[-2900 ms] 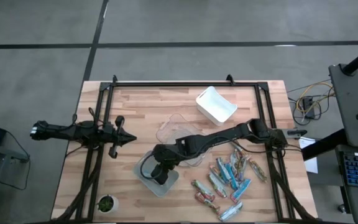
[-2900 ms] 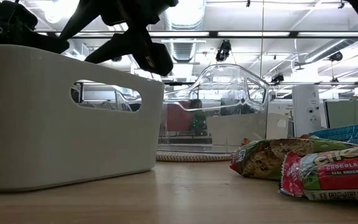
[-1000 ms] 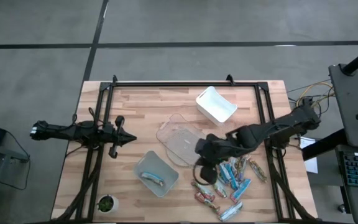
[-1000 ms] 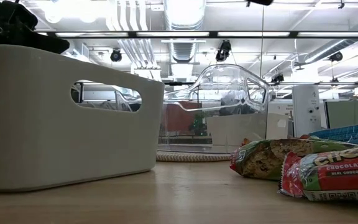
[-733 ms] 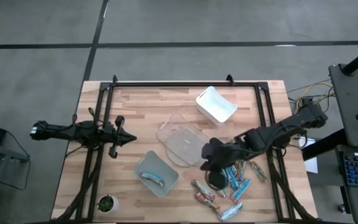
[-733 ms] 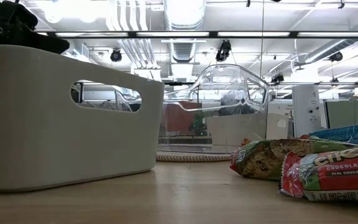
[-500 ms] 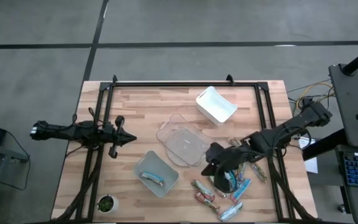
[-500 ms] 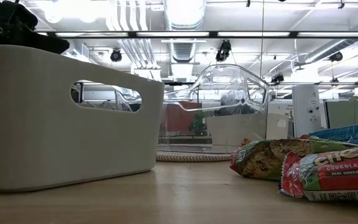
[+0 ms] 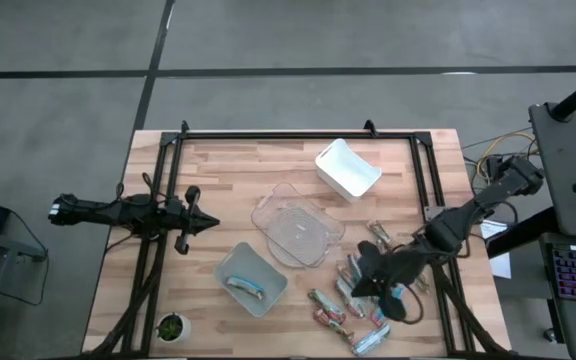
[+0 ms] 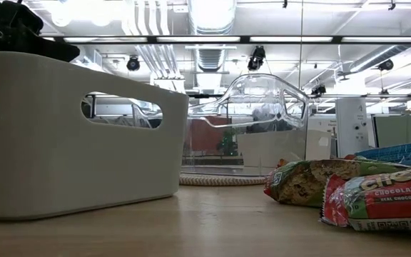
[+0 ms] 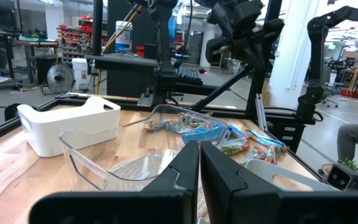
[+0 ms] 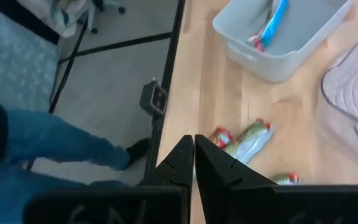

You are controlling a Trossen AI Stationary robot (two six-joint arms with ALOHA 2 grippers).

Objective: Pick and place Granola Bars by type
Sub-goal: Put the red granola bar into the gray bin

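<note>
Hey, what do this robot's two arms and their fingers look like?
Both arms are matte black with jointed segments. The left arm is slim, with a glossy round end at its base. The right arm is bulkier at the joints. Each gripper's fingers are flat dark wedges tapering to points, the right gripper alike.

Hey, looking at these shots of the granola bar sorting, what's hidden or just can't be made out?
- High view: the right end effector and its arm cover part of the granola bar pile, so the bars beneath are hidden.
- Low view: the near gray bin blocks the table behind it; its contents are unseen.
- Low view: the red-wrapped bar is cut off by the picture's edge.
- High view: wrapper print is too small to read.
</note>
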